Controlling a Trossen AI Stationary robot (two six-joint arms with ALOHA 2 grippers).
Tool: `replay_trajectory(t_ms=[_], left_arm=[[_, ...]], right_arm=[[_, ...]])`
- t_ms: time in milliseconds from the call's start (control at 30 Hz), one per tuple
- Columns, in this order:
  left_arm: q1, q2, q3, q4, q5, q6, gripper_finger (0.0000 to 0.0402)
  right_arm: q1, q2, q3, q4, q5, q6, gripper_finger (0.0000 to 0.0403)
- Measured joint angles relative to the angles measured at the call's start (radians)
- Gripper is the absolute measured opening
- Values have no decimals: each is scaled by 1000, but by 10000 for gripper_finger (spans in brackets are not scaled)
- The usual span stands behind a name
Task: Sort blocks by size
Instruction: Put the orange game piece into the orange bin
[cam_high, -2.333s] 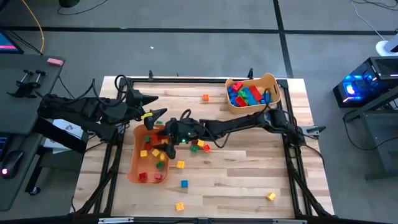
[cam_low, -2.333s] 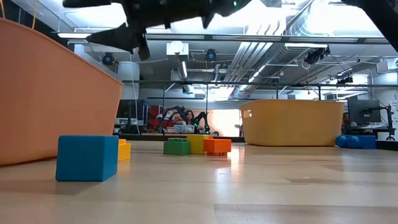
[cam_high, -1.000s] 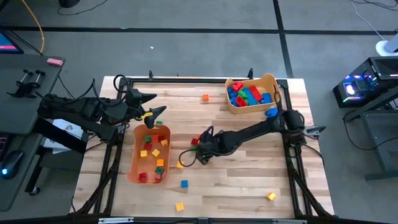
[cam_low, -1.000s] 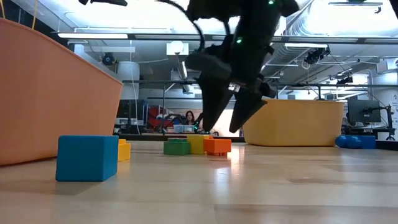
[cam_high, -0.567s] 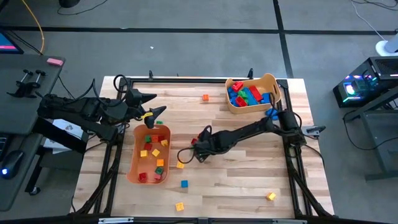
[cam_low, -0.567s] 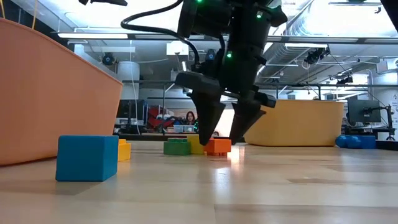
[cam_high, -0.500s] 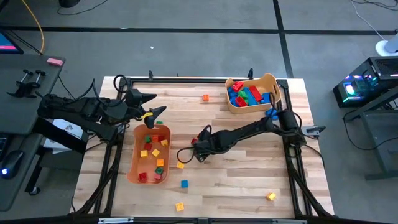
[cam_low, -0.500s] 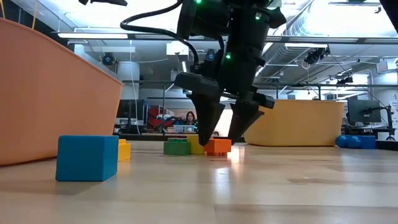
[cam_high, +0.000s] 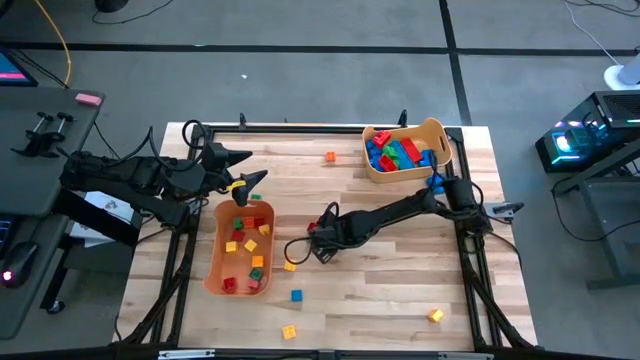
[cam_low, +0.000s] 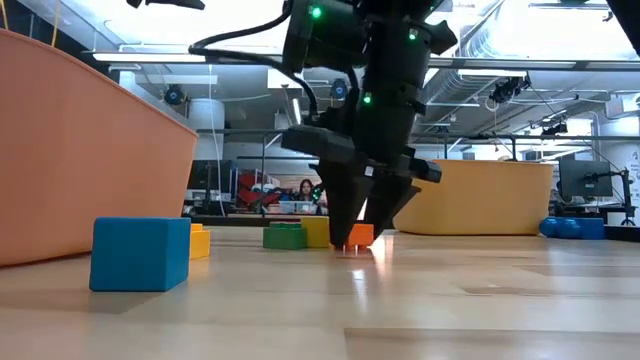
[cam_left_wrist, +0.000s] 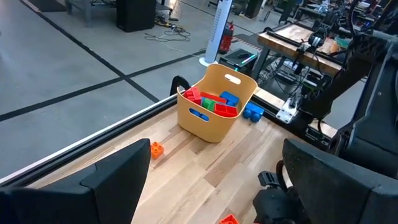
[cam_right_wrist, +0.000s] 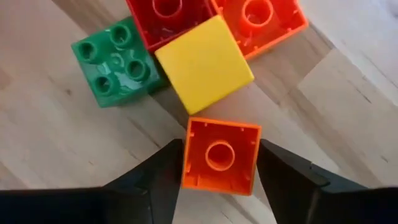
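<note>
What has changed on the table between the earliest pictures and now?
The right gripper left the shallow orange plastic bin, crossed to the loose cluster, came down and closed around a small orange studded plastic block. The left gripper, open, and the other blocks stayed put.

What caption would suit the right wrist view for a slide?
Right gripper closing around a small orange plastic studded brick beside a yellow cube, a green four-stud brick and two more bricks on the wooden table.
</note>
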Motion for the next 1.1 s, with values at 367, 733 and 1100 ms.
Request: replay_trajectory(t_ms=[367,733,1100], left_arm=[[0,0,0,-1,0,-8,351],[0,0,0,1,0,-8,351],[0,0,0,4,-1,-18,351]], right_arm=[[-4,-99,0,-43,90,-128,133],[-96,-188,2,500,-3,-408,136],[-109,-21,0,1043,-170,-309,155]])
